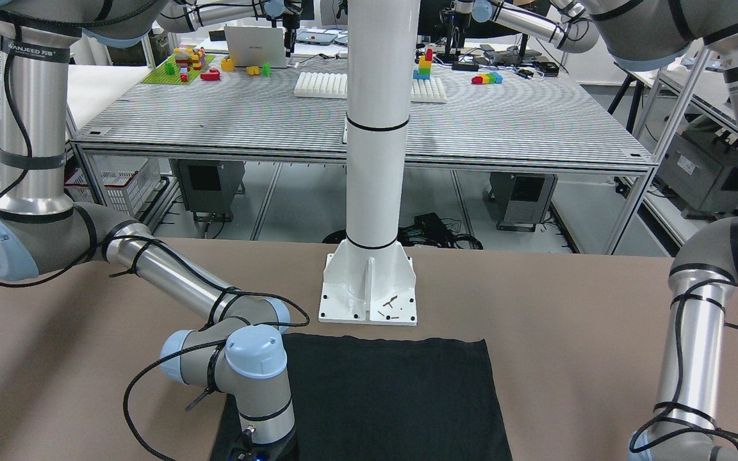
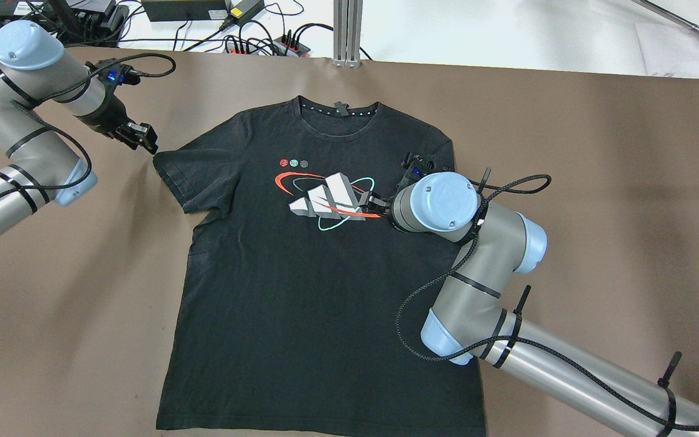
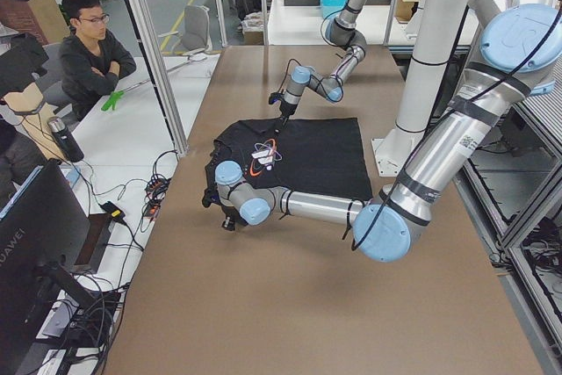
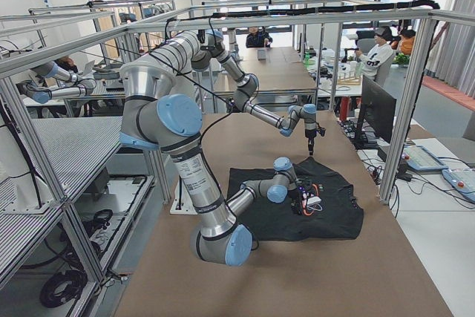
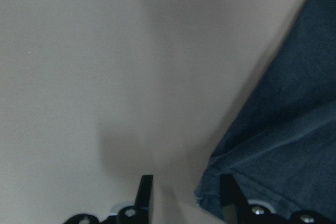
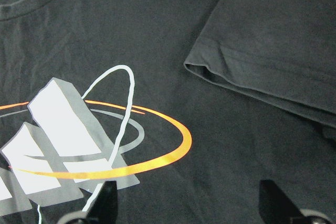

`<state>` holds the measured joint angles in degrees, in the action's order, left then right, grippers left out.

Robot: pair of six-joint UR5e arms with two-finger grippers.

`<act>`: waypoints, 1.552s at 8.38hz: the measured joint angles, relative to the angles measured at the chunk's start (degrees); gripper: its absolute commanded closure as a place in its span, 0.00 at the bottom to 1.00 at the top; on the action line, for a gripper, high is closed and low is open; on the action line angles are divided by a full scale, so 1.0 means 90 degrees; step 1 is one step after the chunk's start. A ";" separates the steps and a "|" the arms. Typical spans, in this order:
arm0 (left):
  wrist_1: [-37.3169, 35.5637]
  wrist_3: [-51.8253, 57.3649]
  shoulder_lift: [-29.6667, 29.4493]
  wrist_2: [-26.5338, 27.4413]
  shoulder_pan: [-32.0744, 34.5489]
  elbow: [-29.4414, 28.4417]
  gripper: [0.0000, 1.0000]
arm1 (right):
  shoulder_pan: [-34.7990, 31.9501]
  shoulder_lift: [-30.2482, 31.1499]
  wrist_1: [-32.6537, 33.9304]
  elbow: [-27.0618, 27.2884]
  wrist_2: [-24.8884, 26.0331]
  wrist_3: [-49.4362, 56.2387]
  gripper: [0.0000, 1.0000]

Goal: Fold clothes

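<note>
A black T-shirt [image 2: 301,285] lies flat on the brown table [image 2: 598,182], with a white and orange print [image 2: 325,197] on the chest and white dots along the collar [image 2: 337,113]. My left gripper [image 2: 141,137] is open at the tip of the left sleeve [image 2: 170,170]. In the left wrist view its fingers [image 5: 145,192] stand either side of the sleeve corner [image 5: 262,145]. My right gripper [image 2: 375,205] is open and empty, low over the print [image 6: 79,129]. The right sleeve [image 6: 273,45] lies folded onto the chest. The hem [image 1: 394,384] shows in the front-facing view.
The white post base [image 1: 369,288] stands just behind the hem. Power strips and cables [image 2: 264,42] and an aluminium upright [image 2: 347,30] line the far table edge. A seated person [image 3: 88,50] is beyond that edge. Brown table shows on both sides of the shirt.
</note>
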<state>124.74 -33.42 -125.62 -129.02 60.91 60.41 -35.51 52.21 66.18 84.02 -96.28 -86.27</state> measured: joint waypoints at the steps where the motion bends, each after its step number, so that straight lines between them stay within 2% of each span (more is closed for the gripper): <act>1: 0.0016 -0.0033 -0.0028 0.0000 -0.0044 -0.0009 0.48 | 0.0000 0.0007 -0.0006 -0.0006 0.0003 -0.0001 0.06; 2: 0.0029 -0.0061 -0.0045 0.0000 -0.0081 -0.0025 0.48 | 0.0000 0.0020 -0.0013 -0.0012 0.0008 0.0010 0.06; 3: 0.0057 -0.0075 -0.0060 0.0000 -0.0106 -0.0067 0.52 | 0.0000 0.0046 -0.0021 -0.0015 0.0011 0.0027 0.06; 4: 0.0112 -0.0081 -0.0063 0.0000 -0.0119 -0.0123 0.64 | 0.0000 0.0065 -0.0025 -0.0017 0.0013 0.0041 0.06; 5: 0.0154 -0.0086 -0.0065 0.0000 -0.0125 -0.0163 0.85 | 0.0001 0.0072 -0.0028 -0.0019 0.0014 0.0044 0.06; 6: 0.0174 -0.0097 -0.0066 0.0000 -0.0140 -0.0185 0.95 | 0.0000 0.0074 -0.0033 -0.0019 0.0018 0.0044 0.06; 7: 0.0184 -0.0129 -0.0067 0.0000 -0.0151 -0.0191 1.00 | 0.0000 0.0077 -0.0036 -0.0018 0.0021 0.0041 0.06; 10: 0.0186 -0.0252 -0.0116 -0.0029 -0.0163 -0.0097 1.00 | 0.0008 0.0072 -0.0038 -0.0019 0.0031 0.0040 0.06; 13: 0.0132 -0.1333 -0.0233 -0.0064 -0.0351 0.0520 1.00 | 0.0042 0.0056 -0.0039 -0.0013 0.0038 0.0021 0.06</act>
<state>125.92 -45.41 -127.72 -129.60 57.75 65.09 -35.14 52.71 65.83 83.90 -95.94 -86.08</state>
